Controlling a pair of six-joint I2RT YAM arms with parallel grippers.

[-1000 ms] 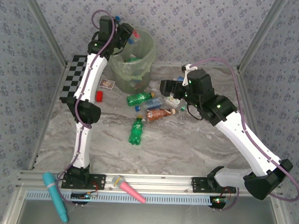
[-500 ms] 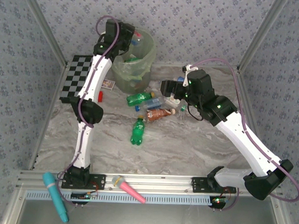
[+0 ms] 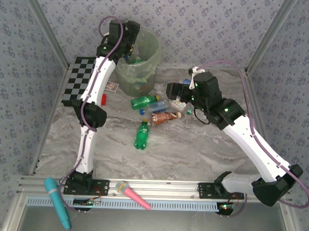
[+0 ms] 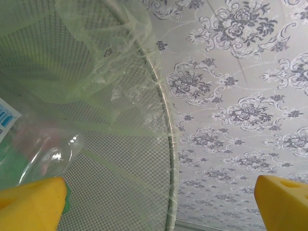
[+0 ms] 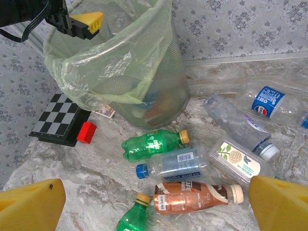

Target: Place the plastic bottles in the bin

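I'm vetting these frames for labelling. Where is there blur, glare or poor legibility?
Left wrist view: the clear bottle looks soft, with a bright glint, while the bin mesh is crisp. Right wrist view: sharp, the brown bottle lettering legible, sheen on the bag. Top external view: even light, faint shadows, the green bottle small but distinct.

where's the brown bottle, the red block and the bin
brown bottle (image 5: 187,197): right wrist view, on its label
red block (image 5: 87,132): right wrist view, on its middle
bin (image 5: 166,89): right wrist view, on its mesh side wall
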